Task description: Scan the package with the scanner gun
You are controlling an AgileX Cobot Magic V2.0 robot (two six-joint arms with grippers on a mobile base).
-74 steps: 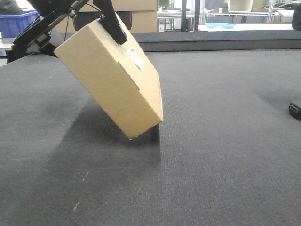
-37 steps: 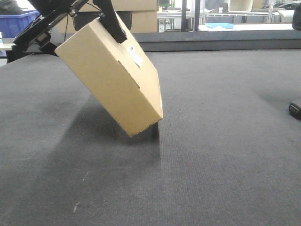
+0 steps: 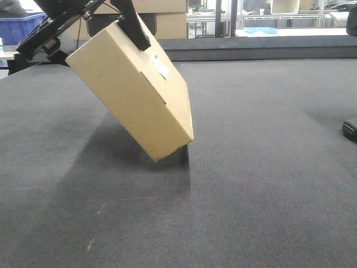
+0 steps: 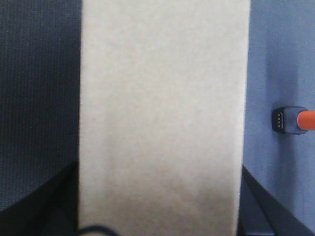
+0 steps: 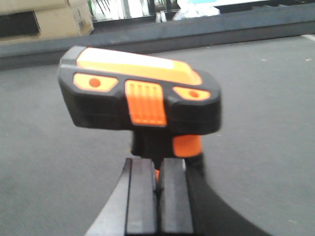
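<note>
Two arms are at work over a dark grey mat [image 3: 268, 184]. The left gripper [image 3: 92, 38] is clamped across the upper end of the package [image 3: 134, 97], with one black finger [image 3: 136, 29] lying over the top edge of the labelled face. The package hangs tilted, its upper end toward the left of the front view and its lower corner at or just above the mat; contact cannot be confirmed. A small white label [image 3: 162, 68] and a thin slot [image 3: 153, 88] sit on the face turned to the right. In the left wrist view the package fills the centre between both dark fingers. The scanner gun [image 5: 140, 98] is well apart from the package, at the far right edge of the front view, low by the mat. In the right wrist view its black and orange head sits just beyond the tips of the right gripper [image 5: 156, 164]. The jaws stand close together with only a narrow gap, and whether they pinch the scanner's stem cannot be told. A wider cardboard box [image 5: 44, 19] with a black panel stands behind the mat, and a blue crate [image 3: 19, 28] sits at the far left.
</note>
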